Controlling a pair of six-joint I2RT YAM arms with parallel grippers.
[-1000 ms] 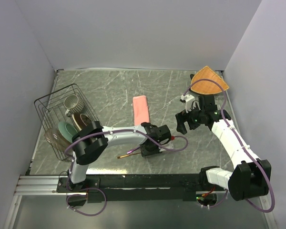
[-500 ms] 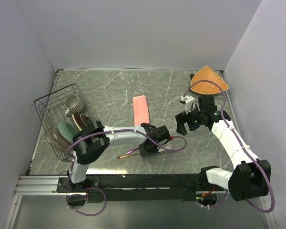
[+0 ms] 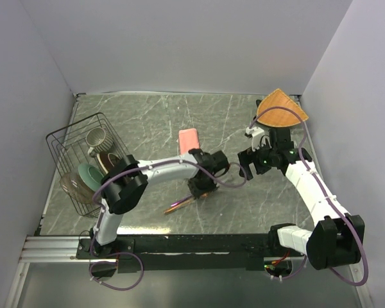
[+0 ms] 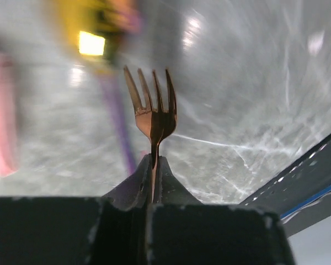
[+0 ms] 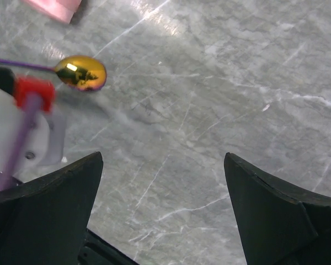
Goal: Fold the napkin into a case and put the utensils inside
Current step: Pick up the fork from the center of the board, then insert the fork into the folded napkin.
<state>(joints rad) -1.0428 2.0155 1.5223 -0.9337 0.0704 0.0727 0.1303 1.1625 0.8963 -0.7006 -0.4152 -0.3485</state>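
Okay, left fingers (image 4: 133, 186) are clamped on the fork (image 4: 154, 116) toward the tabletop's (image 3: 147, 122) near edge, left arm (image 3: 170, 172) partly covering the pink case (image 3: 190, 136) behind. Right fingers (image 5: 265, 215) wide apart, empty. Spoon (image 5: 80, 73) near the case; rack (image 3: 70, 147) hugs left edge.

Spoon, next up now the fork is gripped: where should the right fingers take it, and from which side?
Take the spoon by its thin purple handle just behind the bowl, probably from above, right fingers astride it: it seems to lie flat on the table, its far end near the left arm.
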